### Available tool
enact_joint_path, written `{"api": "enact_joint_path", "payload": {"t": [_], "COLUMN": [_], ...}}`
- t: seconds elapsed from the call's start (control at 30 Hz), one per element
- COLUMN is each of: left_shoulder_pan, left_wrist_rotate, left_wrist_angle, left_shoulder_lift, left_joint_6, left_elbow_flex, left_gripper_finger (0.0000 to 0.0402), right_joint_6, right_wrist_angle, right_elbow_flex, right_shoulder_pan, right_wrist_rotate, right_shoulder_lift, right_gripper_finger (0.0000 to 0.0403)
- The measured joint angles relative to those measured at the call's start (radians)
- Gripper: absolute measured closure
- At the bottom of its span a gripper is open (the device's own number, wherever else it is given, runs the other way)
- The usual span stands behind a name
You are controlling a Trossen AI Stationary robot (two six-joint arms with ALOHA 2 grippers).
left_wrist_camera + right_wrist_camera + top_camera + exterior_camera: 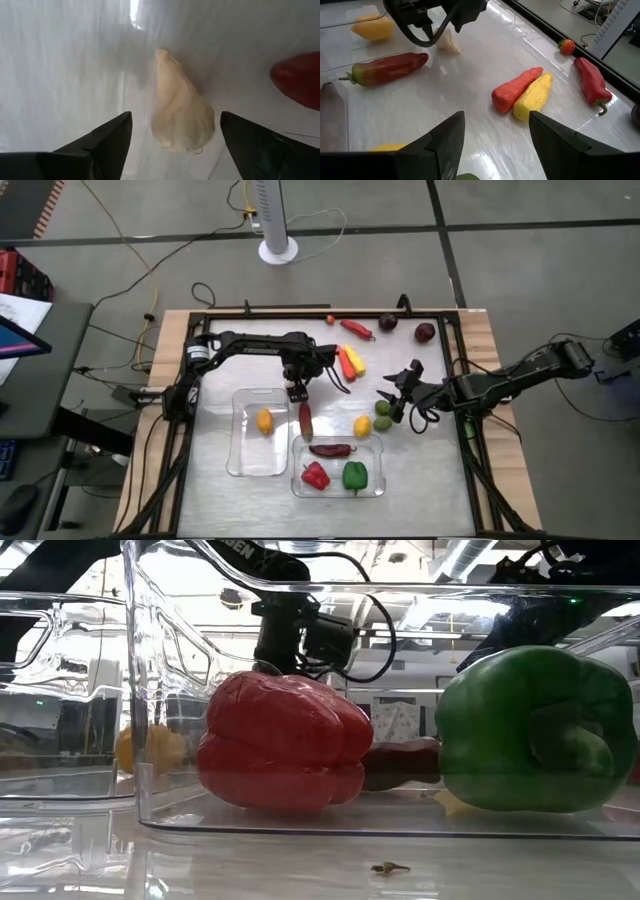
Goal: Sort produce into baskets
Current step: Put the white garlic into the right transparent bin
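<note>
Left gripper [172, 131] hung above a garlic bulb [181, 112] on the table, fingers spread wide to either side without touching it, just beside the left basket [240, 465]. Right gripper [496, 131] waited released near a lime [383, 420] and lemon [362, 426], beside the right basket [372, 480] holding red and green peppers.

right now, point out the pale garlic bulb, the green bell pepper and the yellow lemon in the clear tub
pale garlic bulb [181, 117], left wrist view, middle of its papery body
green bell pepper [535, 730], low view, front of its glossy side
yellow lemon in the clear tub [264, 421], high view, centre of the fruit
</note>
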Motion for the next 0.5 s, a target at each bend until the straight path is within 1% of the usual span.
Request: {"api": "enact_joint_path", "payload": {"t": [0.37, 0.5], "left_shoulder_pan": [0.0, 0.0], "left_wrist_rotate": [0.007, 0.006], "left_wrist_angle": [0.003, 0.013], "left_shoulder_lift": [0.0, 0.0], "left_joint_6": [0.053, 0.075], "left_elbow_flex": [0.0, 0.0], "left_gripper_finger": [0.0232, 0.0262], "right_joint_6": [0.0, 0.0], "right_wrist_angle": [-0.001, -0.005], "right_elbow_flex": [0.0, 0.0], "right_shoulder_pan": [0.0, 0.0], "right_wrist_rotate": [0.0, 0.0], "right_shoulder_lift": [0.0, 0.0], "right_gripper_finger": [0.0155, 0.0155]}}
